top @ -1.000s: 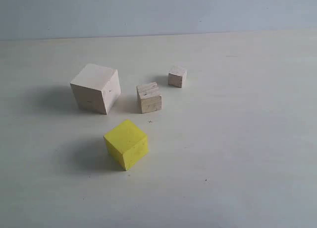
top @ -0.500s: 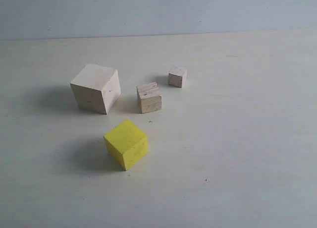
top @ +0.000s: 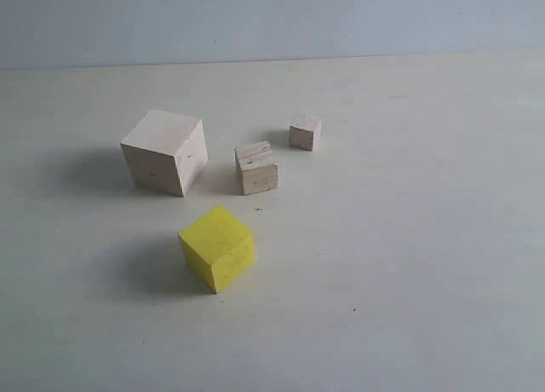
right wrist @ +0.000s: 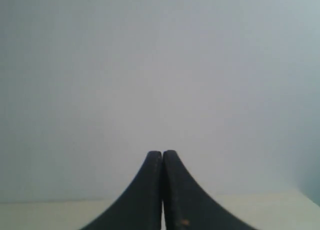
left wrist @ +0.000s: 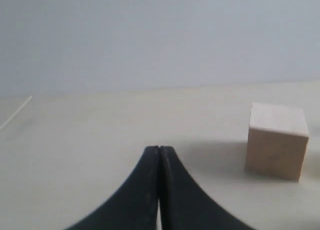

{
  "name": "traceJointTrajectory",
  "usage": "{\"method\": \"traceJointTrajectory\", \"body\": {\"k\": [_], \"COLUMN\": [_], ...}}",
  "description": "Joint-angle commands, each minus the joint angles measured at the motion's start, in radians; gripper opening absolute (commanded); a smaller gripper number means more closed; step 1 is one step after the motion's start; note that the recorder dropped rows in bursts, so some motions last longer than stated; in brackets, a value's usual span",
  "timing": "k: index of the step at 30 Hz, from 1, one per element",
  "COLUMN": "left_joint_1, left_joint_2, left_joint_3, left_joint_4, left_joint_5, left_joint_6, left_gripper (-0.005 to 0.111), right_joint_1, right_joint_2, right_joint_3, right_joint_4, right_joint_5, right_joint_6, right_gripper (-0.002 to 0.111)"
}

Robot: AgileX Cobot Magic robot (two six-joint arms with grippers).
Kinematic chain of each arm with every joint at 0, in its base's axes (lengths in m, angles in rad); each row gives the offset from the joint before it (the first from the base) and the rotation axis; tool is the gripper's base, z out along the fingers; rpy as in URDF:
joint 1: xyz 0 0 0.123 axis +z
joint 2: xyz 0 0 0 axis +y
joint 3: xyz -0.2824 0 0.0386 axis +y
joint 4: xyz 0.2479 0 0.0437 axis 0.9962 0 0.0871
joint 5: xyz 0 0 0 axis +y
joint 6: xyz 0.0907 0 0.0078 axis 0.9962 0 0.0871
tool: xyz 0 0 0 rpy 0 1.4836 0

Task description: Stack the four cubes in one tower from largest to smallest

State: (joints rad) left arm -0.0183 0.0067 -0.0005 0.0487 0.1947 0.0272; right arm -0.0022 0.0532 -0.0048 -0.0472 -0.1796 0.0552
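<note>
Spread across a bare pale table (top: pixel 426 239), the four cubes sit apart with no tower begun: none rests on another, so every lift of the stacking job appears to be ahead. The large pale wood cube (top: pixel 164 152), which is to form the base, stands toward the left of the exterior view and is well placed to stay where it is. The yellow cube (top: pixel 216 247), next in size, sits nearer the camera and a little to the right of it, turned corner-on. The third cube (top: pixel 256 168), of grainy pale wood, lies just to the right of the large one, and the smallest cube (top: pixel 304 132) sits beyond it, farther back and to the right. Neither arm shows in the exterior view. The left hand (left wrist: pixel 159 149) has its fingers pressed together on nothing, well above the table, with a pale wood block, probably the large cube, ahead and off to one side. The right hand (right wrist: pixel 162 152) is likewise pressed together and empty, facing only the blank wall (right wrist: pixel 160 65). By the look of it, the first step would be carrying the yellow cube onto the large one.
</note>
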Motion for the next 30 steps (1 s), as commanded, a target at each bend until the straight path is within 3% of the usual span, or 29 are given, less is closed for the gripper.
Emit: {"method": "traceJointTrajectory", "body": {"k": [1,8,11,14,17,19,23,27,30], "left_joint_1": [-0.002,-0.002,-0.002,-0.002,-0.002,-0.002,-0.002,-0.004,-0.092], "left_joint_2": [-0.007,-0.007,-0.007,-0.007,-0.007,0.006,0.181,0.423,0.618], "left_joint_3": [0.0,0.0,0.0,0.0,-0.016,-0.065,-0.299,-0.548,-0.663], "left_joint_4": [0.001,0.001,0.001,-0.002,-0.002,-0.002,-0.002,-0.002,-0.01], "left_joint_5": [-0.202,-0.215,-0.257,-0.357,-0.361,-0.326,-0.195,-0.024,0.073], "left_joint_6": [-0.006,-0.006,0.002,-0.053,-0.135,-0.146,-0.162,-0.159,-0.155], "left_gripper": [0.0,0.0,0.0,0.0,0.0,0.0,0.0,0.0,0.0], "right_joint_1": [-0.005,-0.005,-0.005,-0.005,-0.005,-0.004,0.023,0.151,0.305], "right_joint_2": [-0.007,-0.007,-0.007,-0.007,0.003,0.029,0.175,0.365,0.551], "right_joint_3": [0.005,0.005,0.005,-0.04,-0.138,-0.221,-0.42,-0.557,-0.636], "right_joint_4": [-0.005,-0.005,-0.009,-0.018,-0.038,-0.052,-0.069,-0.069,-0.051], "right_joint_5": [-0.131,-0.245,-0.245,-0.222,-0.101,0.003,0.11,0.222,0.359], "right_joint_6": [-0.003,0.01,0.123,0.159,0.159,0.159,0.159,0.148,0.089], "right_gripper": [0.0,0.0,0.0,0.0,0.0,0.0,0.0,0.0,0.0]}}
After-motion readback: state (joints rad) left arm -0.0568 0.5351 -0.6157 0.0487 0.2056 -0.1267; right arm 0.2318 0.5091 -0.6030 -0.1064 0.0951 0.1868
